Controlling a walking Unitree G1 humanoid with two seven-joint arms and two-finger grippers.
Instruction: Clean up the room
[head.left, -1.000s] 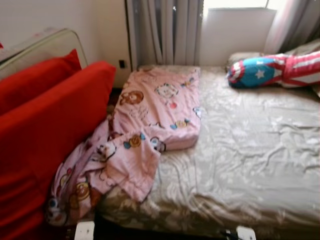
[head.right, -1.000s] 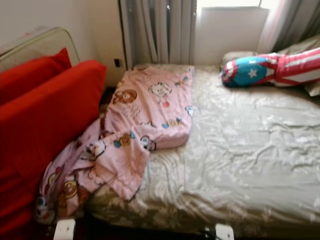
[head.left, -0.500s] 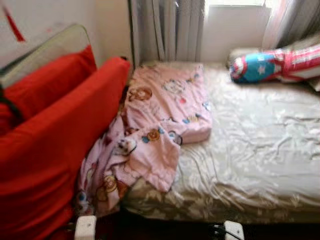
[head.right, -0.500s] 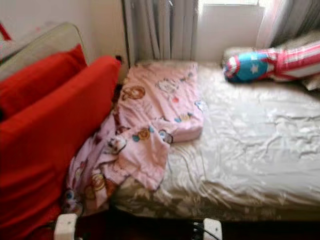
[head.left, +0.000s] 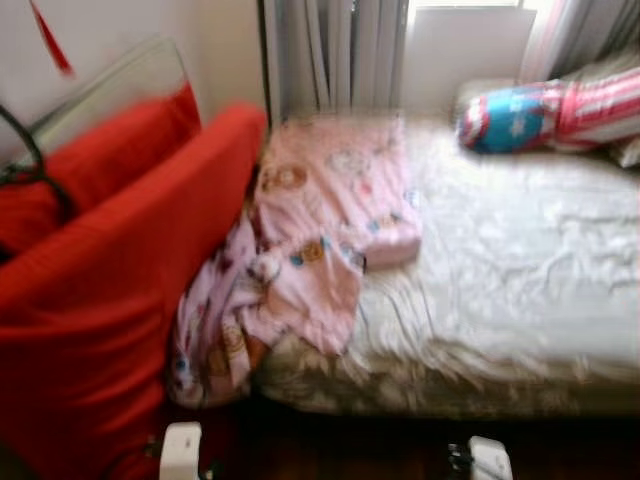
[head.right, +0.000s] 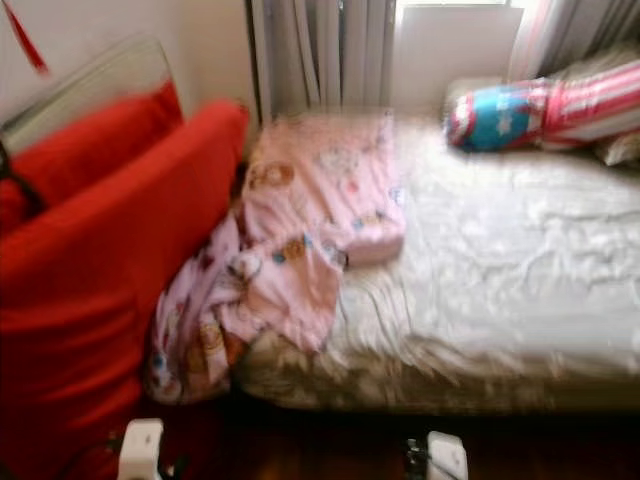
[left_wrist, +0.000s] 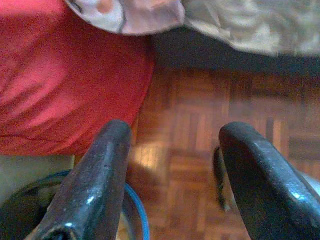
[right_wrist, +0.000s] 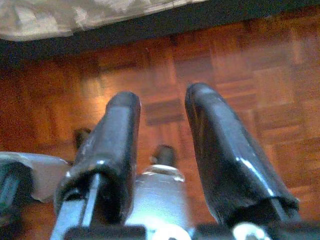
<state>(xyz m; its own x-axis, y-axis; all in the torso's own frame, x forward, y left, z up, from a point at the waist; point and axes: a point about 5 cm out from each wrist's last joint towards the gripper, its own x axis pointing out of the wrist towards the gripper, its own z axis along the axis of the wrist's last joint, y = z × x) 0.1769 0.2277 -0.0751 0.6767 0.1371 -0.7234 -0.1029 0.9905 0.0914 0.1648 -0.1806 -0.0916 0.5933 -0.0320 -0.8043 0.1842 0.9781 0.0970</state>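
Currently backing away from the bed, views blurred. Pink blanket (head.left: 320, 230) lies rumpled on the bed (head.left: 520, 270), one end spilling off the edge against the red cushion (head.left: 110, 300). Left gripper (left_wrist: 172, 165) and right gripper (right_wrist: 162, 150) hang over parquet floor (right_wrist: 225, 65), fingers apart, empty. Next, judged: back off further. No legible writing.

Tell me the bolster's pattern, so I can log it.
Blue with a star, then red-white stripes; bolster clearest in the right eye view.
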